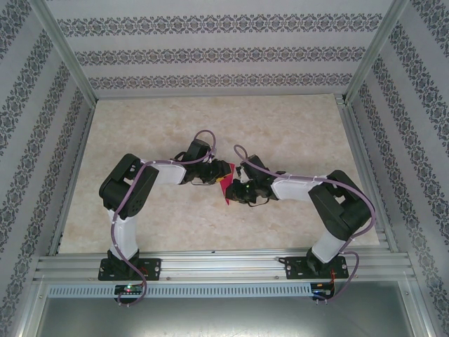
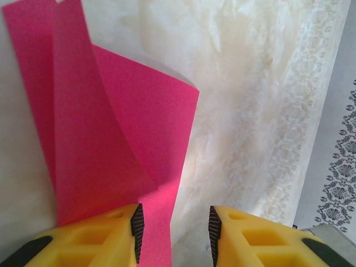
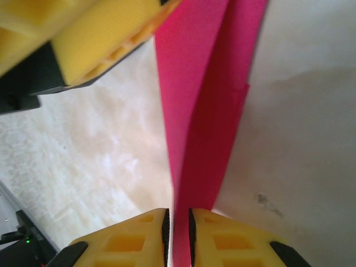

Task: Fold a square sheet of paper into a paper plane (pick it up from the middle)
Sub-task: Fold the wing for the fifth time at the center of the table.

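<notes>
You hold the square sheet of paper off the table, loosely doubled, with the right gripper pinched on it and the left gripper standing part open at its edge, so the plane's folds seemingly all remain.

Beige marbled tabletop, evenly lit, enclosed on 3 sides by white walls w/ grey floral bands; alum. posts at corners, slotted rail along near edge.
</notes>
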You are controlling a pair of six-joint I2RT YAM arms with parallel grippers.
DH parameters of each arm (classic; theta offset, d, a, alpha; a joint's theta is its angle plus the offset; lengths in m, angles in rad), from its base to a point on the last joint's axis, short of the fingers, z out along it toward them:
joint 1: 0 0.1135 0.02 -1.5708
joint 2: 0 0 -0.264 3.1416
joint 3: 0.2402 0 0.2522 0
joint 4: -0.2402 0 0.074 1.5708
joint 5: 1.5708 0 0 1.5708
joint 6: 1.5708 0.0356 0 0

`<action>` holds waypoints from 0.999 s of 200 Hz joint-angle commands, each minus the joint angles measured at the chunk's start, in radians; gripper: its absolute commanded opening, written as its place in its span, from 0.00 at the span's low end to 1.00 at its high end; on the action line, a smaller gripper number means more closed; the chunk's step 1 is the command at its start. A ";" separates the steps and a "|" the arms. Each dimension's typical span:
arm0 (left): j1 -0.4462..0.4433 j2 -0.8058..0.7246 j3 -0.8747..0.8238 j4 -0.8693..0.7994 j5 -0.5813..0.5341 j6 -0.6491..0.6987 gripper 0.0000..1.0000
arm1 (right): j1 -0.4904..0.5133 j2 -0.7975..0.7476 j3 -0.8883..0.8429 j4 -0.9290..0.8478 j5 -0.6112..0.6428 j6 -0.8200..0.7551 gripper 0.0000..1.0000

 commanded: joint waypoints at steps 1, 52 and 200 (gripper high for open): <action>-0.010 0.019 -0.029 -0.107 -0.025 -0.007 0.40 | 0.005 -0.012 -0.026 0.026 -0.043 0.035 0.17; -0.011 0.016 -0.029 -0.110 -0.024 -0.006 0.40 | 0.020 0.074 -0.024 0.029 -0.052 0.027 0.11; -0.024 0.032 -0.032 -0.059 -0.004 -0.052 0.39 | 0.013 0.016 0.144 -0.403 0.059 -0.287 0.14</action>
